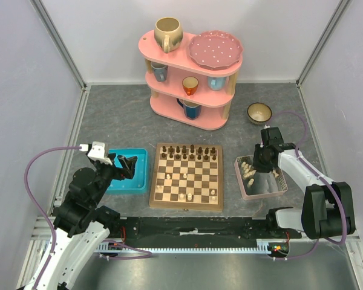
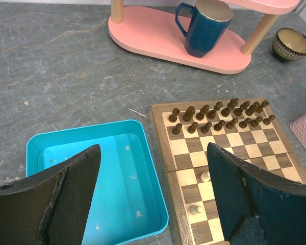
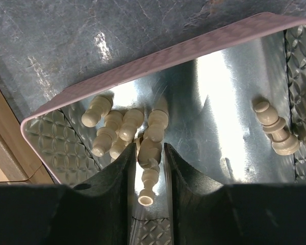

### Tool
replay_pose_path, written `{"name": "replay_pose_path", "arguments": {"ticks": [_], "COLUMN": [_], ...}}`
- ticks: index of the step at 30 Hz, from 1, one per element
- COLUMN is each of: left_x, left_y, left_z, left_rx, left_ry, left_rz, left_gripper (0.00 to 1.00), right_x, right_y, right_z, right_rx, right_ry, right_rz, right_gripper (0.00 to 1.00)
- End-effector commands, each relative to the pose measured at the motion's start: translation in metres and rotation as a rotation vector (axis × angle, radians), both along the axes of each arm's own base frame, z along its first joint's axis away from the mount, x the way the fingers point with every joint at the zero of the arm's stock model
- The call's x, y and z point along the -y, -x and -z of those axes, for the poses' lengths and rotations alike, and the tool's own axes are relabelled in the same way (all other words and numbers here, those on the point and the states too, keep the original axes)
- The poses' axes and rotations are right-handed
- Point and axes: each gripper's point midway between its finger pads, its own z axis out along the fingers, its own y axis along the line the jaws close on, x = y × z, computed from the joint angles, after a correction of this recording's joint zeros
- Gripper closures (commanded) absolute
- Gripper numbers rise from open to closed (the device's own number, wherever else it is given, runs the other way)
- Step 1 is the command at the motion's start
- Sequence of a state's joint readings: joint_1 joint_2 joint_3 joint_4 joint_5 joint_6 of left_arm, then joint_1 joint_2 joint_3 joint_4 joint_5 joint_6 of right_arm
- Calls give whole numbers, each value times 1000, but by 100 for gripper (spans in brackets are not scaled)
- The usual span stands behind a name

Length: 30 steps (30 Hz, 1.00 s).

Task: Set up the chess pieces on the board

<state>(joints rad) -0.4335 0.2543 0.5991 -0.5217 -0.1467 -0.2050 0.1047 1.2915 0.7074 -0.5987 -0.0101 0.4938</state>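
Note:
The board [image 1: 152,181] lies at the table's middle, with dark chessmen [image 1: 187,151] along its far rows and a few cream chess pieces [image 1: 181,197] near its front edge. My right gripper [image 1: 261,162] reaches down into the clear pink-rimmed tray [image 1: 239,178]. In the right wrist view its jaws [image 3: 148,148] are closed on a lying cream chess piece [image 3: 152,153], beside several more cream pieces [image 3: 112,127]. My left gripper [image 1: 126,164] hangs open and empty over the turquoise tray [image 1: 115,186]. In its wrist view [image 2: 152,153] the board [image 2: 160,148] and two cream pieces [image 2: 205,176] show.
A pink three-tier shelf [image 1: 190,72] with mugs and a plate stands behind the board. A small bowl [image 1: 259,112] sits at the back right. The turquoise tray [image 2: 81,133] holds only crumbs. One cream piece lies apart at the pink tray's right.

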Motion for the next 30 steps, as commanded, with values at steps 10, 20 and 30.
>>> {"name": "replay_pose_path", "arguments": {"ticks": [10, 20, 30], "left_x": [1, 2, 1], "left_y": [-1, -1, -1], "left_z": [-11, -11, -12], "left_rx": [42, 43, 46], "left_ry": [24, 25, 26], "left_rz": [1, 4, 2], "left_gripper": [10, 10, 10], "right_x": [1, 17, -34], "right_y": [-6, -15, -16], "right_z": [-10, -70, -105], "right_rx": [39, 154, 195], "right_ry": [1, 79, 12], "right_rz": [2, 22, -116], "right_gripper": [79, 83, 83]}}
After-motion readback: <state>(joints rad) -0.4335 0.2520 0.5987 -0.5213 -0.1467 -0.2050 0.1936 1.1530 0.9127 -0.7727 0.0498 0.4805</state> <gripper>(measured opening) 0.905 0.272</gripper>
